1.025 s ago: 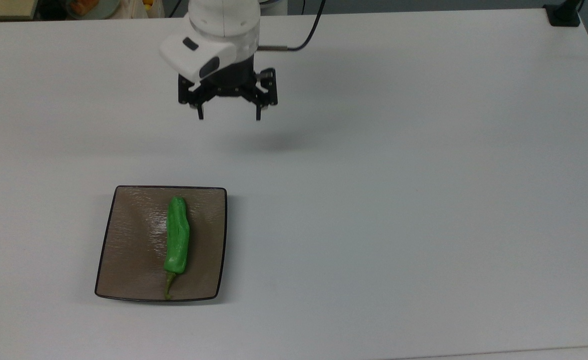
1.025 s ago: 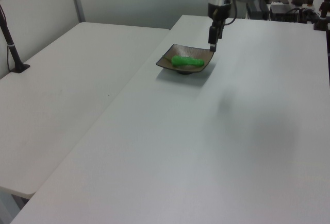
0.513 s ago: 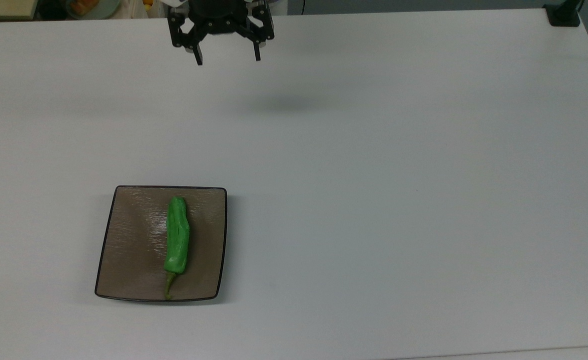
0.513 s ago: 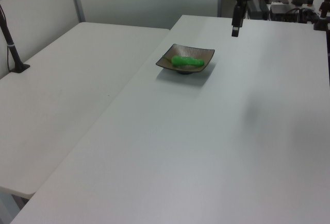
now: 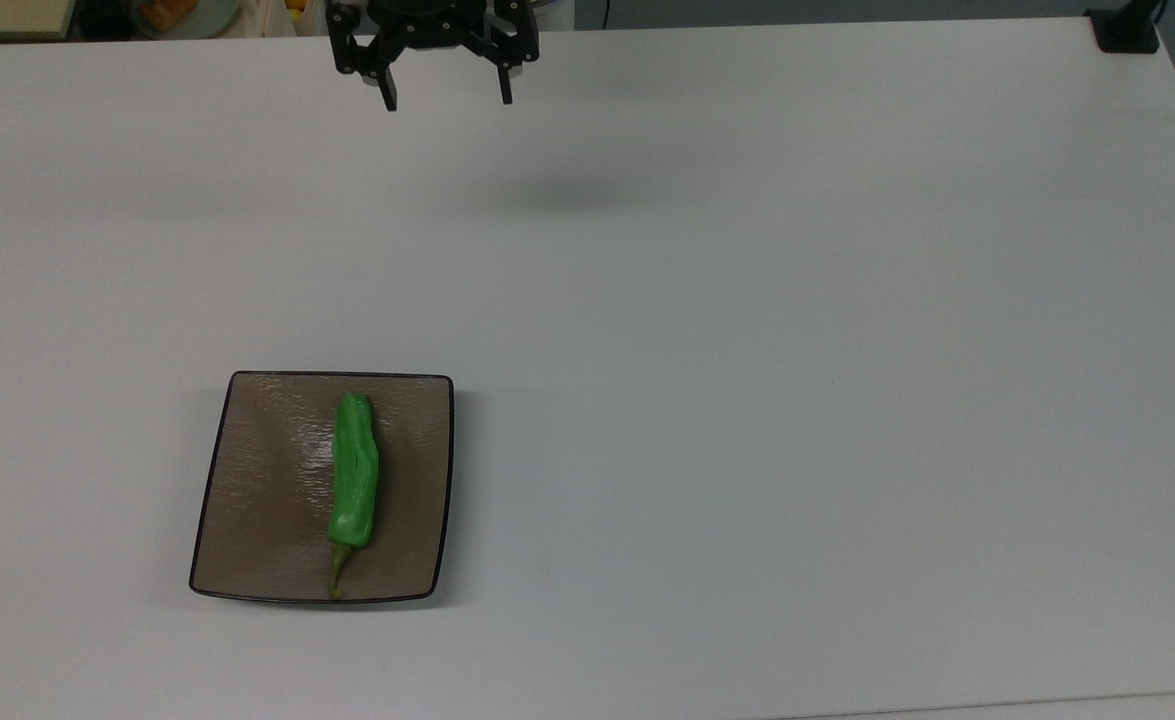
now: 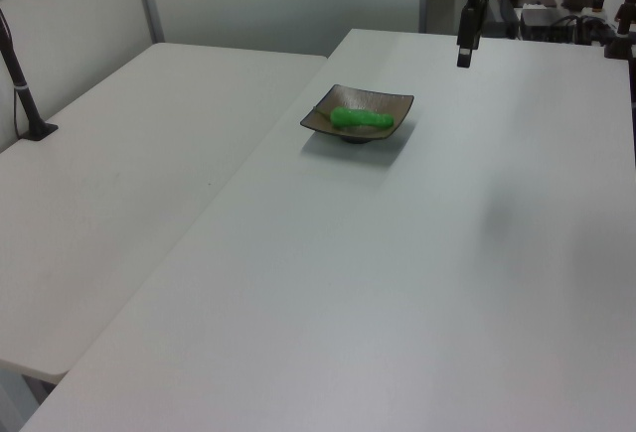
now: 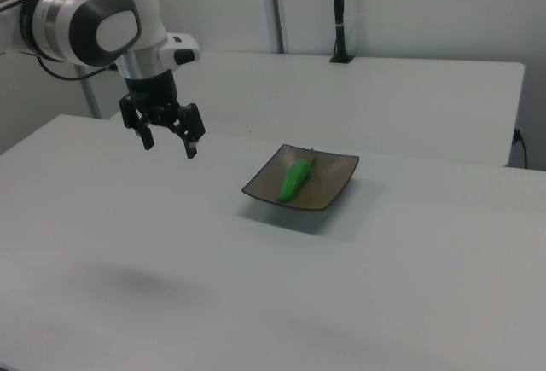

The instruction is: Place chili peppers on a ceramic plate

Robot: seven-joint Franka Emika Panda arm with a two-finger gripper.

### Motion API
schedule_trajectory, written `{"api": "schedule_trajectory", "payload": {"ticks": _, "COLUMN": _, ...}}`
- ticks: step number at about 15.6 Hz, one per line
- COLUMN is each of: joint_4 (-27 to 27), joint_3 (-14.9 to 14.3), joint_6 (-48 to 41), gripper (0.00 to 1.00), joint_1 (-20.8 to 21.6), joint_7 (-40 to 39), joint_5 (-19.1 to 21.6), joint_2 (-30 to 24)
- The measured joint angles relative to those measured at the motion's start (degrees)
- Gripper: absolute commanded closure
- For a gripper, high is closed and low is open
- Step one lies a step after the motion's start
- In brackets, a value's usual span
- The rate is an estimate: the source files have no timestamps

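Note:
The green chili pepper (image 5: 354,483) lies lengthwise on the square brown ceramic plate (image 5: 257,500), its stem toward the top view's bottom edge. The same pepper (image 6: 361,118) rests on the plate (image 6: 394,107) in the left view, and the pepper (image 7: 295,179) on the plate (image 7: 337,175) in the right view. My gripper (image 5: 445,97) hangs open and empty high above the table, far from the plate, at the top view's upper edge. It is the gripper (image 7: 169,145) left of the plate in the right view and the gripper (image 6: 463,55) in the left view.
The white table (image 5: 797,350) spreads wide around the plate. A black post base (image 5: 1127,30) sits at its far right corner in the top view. A second white table (image 6: 119,184) adjoins on the left view's left, with a black stand (image 6: 25,104).
My open gripper has moved away from the plate toward the top view's upper edge and risen. The pepper and plate have not moved.

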Motion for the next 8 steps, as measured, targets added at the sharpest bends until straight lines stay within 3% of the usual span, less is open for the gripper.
{"api": "schedule_trajectory", "payload": {"ticks": 8, "joint_4": -0.75, "joint_3": 0.15, "joint_6": -0.06, "gripper": 0.0, "joint_1": 0.03, "joint_7": 0.92, "joint_5": -3.23, "joint_2": 0.0}}
